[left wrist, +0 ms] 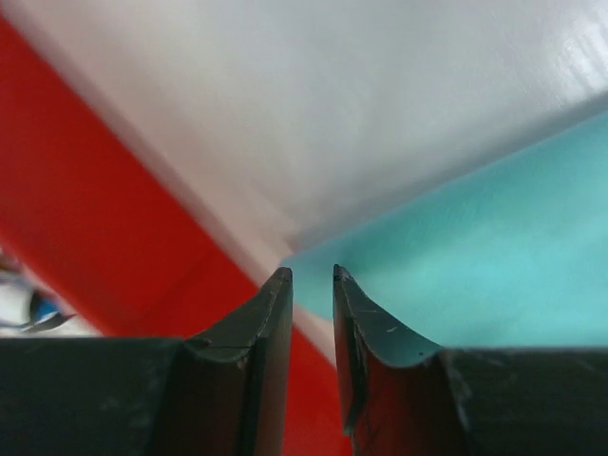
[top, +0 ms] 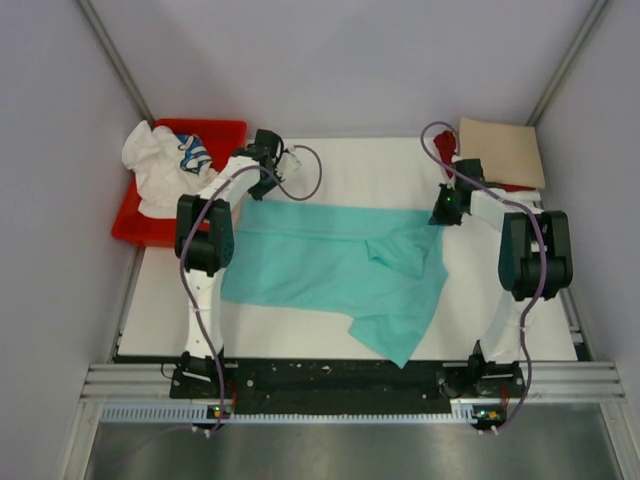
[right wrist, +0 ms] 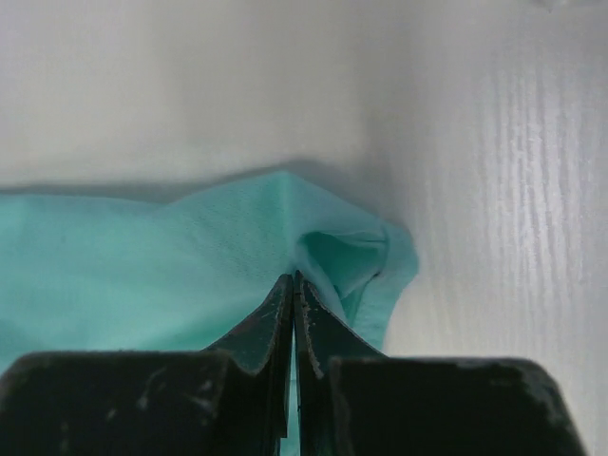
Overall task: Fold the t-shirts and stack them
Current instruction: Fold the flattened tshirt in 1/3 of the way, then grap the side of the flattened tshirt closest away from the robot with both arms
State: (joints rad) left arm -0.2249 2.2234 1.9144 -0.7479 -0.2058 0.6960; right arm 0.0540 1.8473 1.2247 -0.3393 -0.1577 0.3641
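The teal t-shirt (top: 330, 265) lies spread across the middle of the white table, its lower right part bunched toward the near edge. My right gripper (top: 443, 212) is shut on its far right corner; the right wrist view shows the gripper (right wrist: 293, 277) pinching a fold of the teal cloth (right wrist: 142, 266). My left gripper (top: 262, 185) hovers at the shirt's far left corner. In the left wrist view the left gripper (left wrist: 312, 274) has its jaws a narrow gap apart and empty, with the teal corner (left wrist: 494, 256) just ahead. A folded tan shirt (top: 500, 150) lies on a dark red one (top: 443, 150).
A red tray (top: 225, 130) at the far left holds a crumpled white shirt (top: 155, 165) and a blue-and-white striped one (top: 195, 152). The tray's edge (left wrist: 104, 218) runs close beside my left gripper. Grey walls close in on the table's left, right and far sides.
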